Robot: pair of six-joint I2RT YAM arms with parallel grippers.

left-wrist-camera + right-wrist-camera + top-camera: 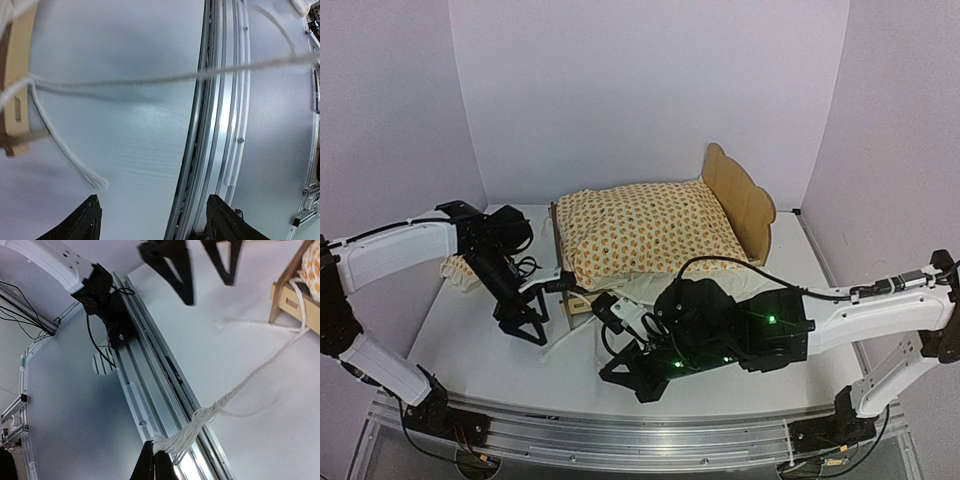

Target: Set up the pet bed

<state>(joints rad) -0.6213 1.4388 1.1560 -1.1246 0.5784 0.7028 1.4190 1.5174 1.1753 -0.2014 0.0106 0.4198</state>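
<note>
The pet bed [744, 198] stands at the back of the table, its scalloped plywood headboard on the right. An orange-dotted cream mattress cushion [648, 232] lies on it. My right gripper [155, 460] is shut on the frayed end of a white tie cord [250, 380]. The cord runs taut from the bed's near wooden corner [289, 296] out over the table's front rail. My left gripper [155, 220] hangs open and empty just left of that corner, above the tabletop, and the taut cord [150, 79] crosses its view. A second loose tie [70, 155] lies on the table.
A small ruffled orange-dotted pillow [460, 270] lies at the left, partly under my left arm. The aluminium rail [160, 380] runs along the table's near edge, with the left arm's base [102, 292] bolted to it. White walls close in the back and sides.
</note>
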